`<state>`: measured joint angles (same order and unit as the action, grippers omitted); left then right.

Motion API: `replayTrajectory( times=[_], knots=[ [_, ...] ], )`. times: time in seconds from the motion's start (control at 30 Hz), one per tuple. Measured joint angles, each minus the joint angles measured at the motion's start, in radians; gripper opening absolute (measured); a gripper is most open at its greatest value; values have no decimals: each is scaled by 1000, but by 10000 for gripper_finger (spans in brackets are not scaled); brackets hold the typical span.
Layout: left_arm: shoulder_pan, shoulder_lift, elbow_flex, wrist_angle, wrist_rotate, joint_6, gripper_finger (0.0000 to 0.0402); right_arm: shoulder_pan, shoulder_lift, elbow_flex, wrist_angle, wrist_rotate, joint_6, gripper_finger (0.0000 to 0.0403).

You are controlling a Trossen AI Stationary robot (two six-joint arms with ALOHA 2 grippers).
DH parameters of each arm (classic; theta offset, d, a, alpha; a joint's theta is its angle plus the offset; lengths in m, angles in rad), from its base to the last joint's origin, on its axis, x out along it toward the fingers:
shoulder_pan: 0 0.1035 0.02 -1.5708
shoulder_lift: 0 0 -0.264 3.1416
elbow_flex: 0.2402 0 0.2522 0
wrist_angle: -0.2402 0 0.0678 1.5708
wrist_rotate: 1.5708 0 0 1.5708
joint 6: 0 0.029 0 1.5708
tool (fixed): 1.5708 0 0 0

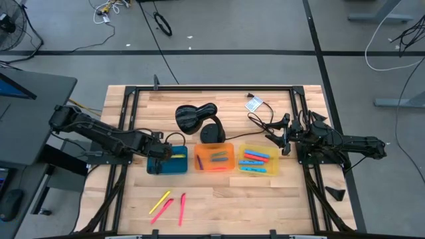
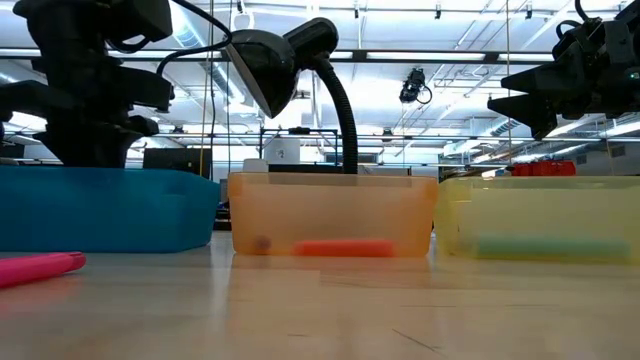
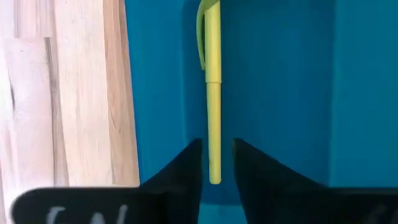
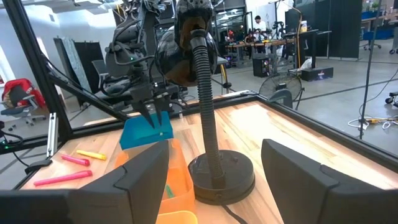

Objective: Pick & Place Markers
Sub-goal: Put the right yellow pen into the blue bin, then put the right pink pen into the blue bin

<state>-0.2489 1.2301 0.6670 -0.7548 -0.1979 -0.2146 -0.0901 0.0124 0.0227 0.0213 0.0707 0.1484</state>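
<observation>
Surroundings: black desk lamp [image 1: 198,119] stands behind the orange tray [image 1: 214,158], mid-bench.
Markers: thin sticks; loose yellow marker [image 1: 160,202] and pink marker [image 1: 181,208] lie near the bench's front edge.
Blue tray [image 1: 167,161]: holds a yellow marker [image 3: 212,93].
Yellow tray [image 1: 258,160]: blue and red markers.
Left claw [image 3: 216,167]: over the blue tray, fingers slightly parted around the marker's end.
Right claw [image 4: 214,177]: wide open, empty, near the right edge.

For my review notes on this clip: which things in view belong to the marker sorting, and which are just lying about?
Part of the job:
- yellow marker between the left pincer fingers, over the blue tray
- loose markers on the table
- markers in the yellow tray
- orange tray
- right pincer, open, waiting

Just lying about:
- black desk lamp
- black cable
</observation>
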Motion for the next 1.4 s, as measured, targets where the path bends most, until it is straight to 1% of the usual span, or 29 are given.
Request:
replayTrajectory(
  times=[0.13, 0.27, 0.5, 0.63, 0.8, 1.0, 1.17, 1.4],
  knots=[
    [0, 0, 0, 4, -20, -9, 125, 0, 0, 0, 0, 0, 0, 259],
    [0, 0, 0, 5, -65, -101, 163, 0, 0, 0, 0, 0, 0, 259],
    [0, 0, 0, 4, -68, -179, 223, 0, 0, 0, 0, 0, 0, 259],
    [0, 0, 0, 4, -68, -183, 245, 0, 0, 0, 0, 0, 0, 259],
    [0, 0, 0, 4, -56, -136, 247, 0, 0, 0, 0, 0, 0, 259],
    [0, 0, 0, 4, 39, -134, 231, 0, 0, 0, 0, 0, 0, 259],
    [0, -1, 44, -11, 44, -199, 222, 0, 0, 0, 0, 0, 0, 259],
    [-36, -2, 166, -132, 22, -360, 209, 0, 0, 0, 0, 0, 0, 259]
  ],
)
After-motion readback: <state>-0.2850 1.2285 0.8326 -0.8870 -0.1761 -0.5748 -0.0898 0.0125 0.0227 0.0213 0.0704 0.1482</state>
